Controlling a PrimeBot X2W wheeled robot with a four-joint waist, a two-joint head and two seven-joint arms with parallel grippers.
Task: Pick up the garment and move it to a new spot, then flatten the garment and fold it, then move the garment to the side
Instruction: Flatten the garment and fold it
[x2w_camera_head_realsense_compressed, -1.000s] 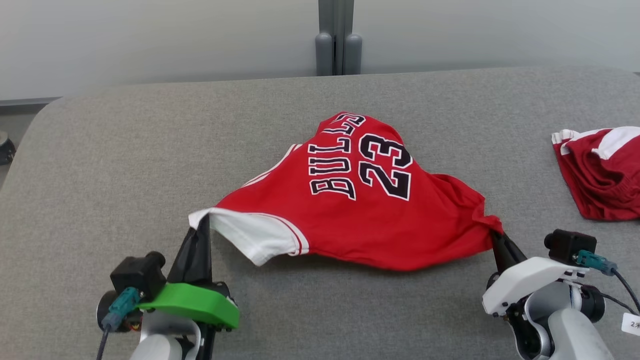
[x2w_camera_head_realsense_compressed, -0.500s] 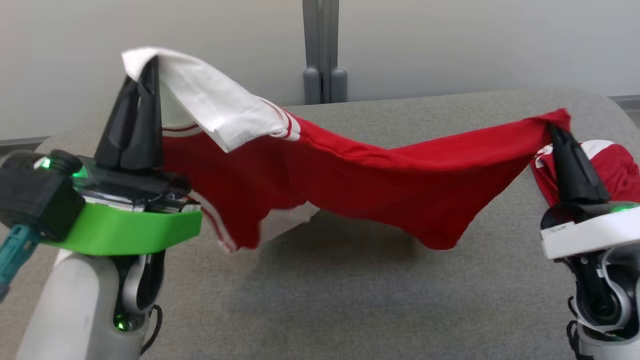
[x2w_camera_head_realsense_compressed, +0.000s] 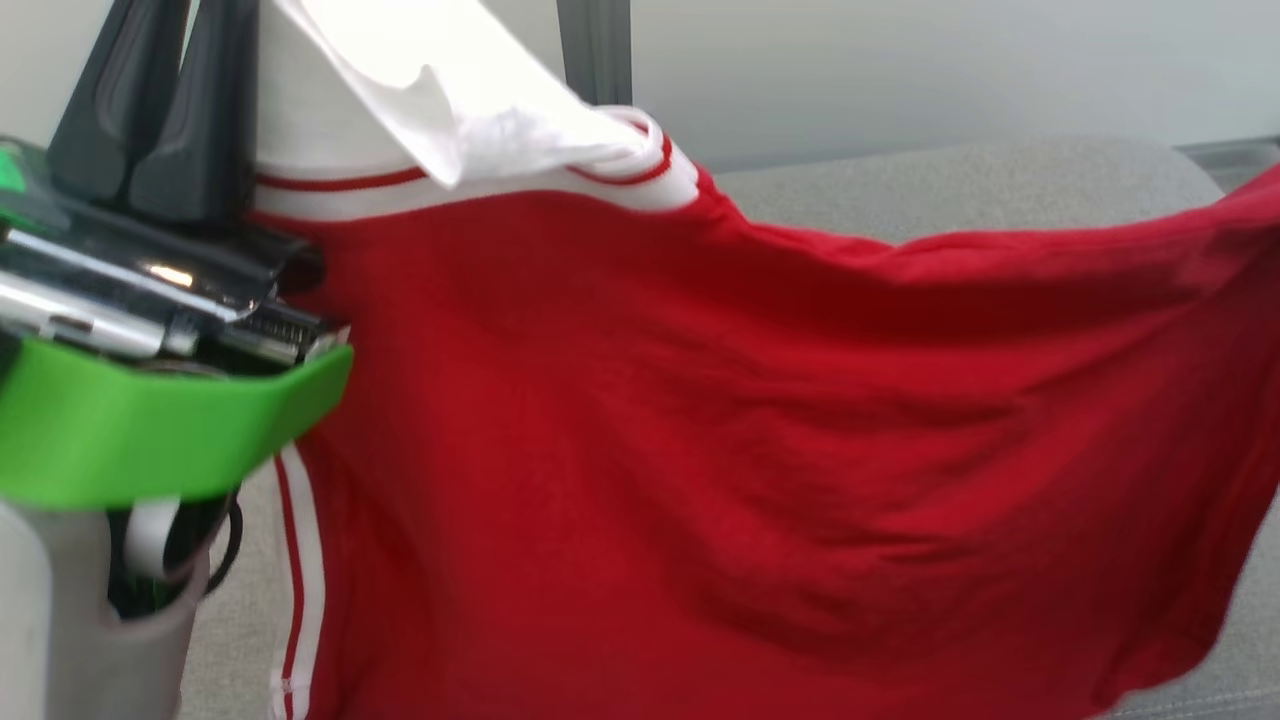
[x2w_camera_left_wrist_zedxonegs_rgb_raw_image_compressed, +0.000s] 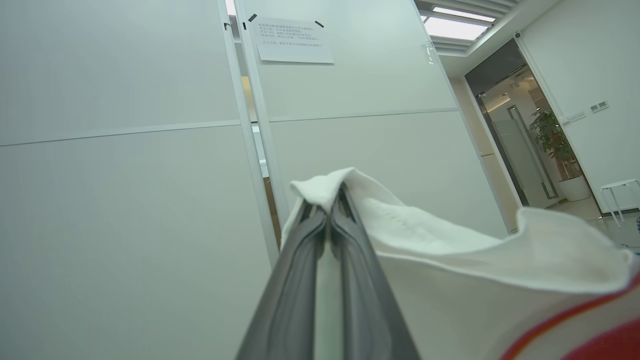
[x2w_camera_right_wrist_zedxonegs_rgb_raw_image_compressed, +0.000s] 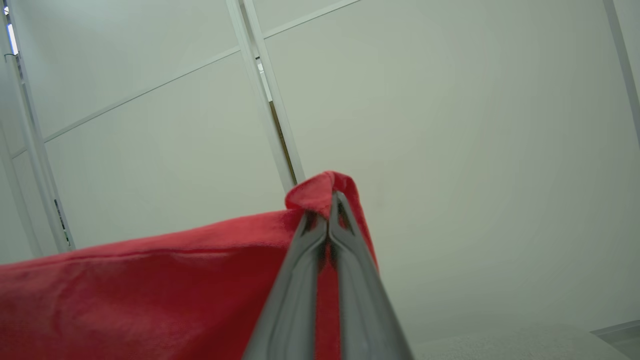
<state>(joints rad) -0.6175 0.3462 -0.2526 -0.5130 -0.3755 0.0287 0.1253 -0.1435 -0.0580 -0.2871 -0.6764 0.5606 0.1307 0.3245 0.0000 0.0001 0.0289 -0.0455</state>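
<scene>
Aloft, left fingers (x2w_camera_left_wrist_zedxonegs_rgb_raw_image_compressed: 300, 270) tight on garment's (x2w_camera_head_realsense_compressed: 700, 450) white sleeve (x2w_camera_left_wrist_zedxonegs_rgb_raw_image_compressed: 400, 225); right fingers (x2w_camera_right_wrist_zedxonegs_rgb_raw_image_compressed: 300, 280), in wrist view, tight on red corner (x2w_camera_right_wrist_zedxonegs_rgb_raw_image_compressed: 320, 192).

The garment (x2w_camera_head_realsense_compressed: 700, 450) hides most of the table (x2w_camera_head_realsense_compressed: 950, 190).

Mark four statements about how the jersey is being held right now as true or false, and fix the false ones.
1. The left gripper is shut on a white part of the garment. True.
2. The right gripper is open and holds nothing. False: it is shut on a red corner of the garment.
3. The garment lies flat and folded. False: it hangs in the air, spread between the two grippers.
4. A thin red stripe runs along the white trim. True.
</scene>
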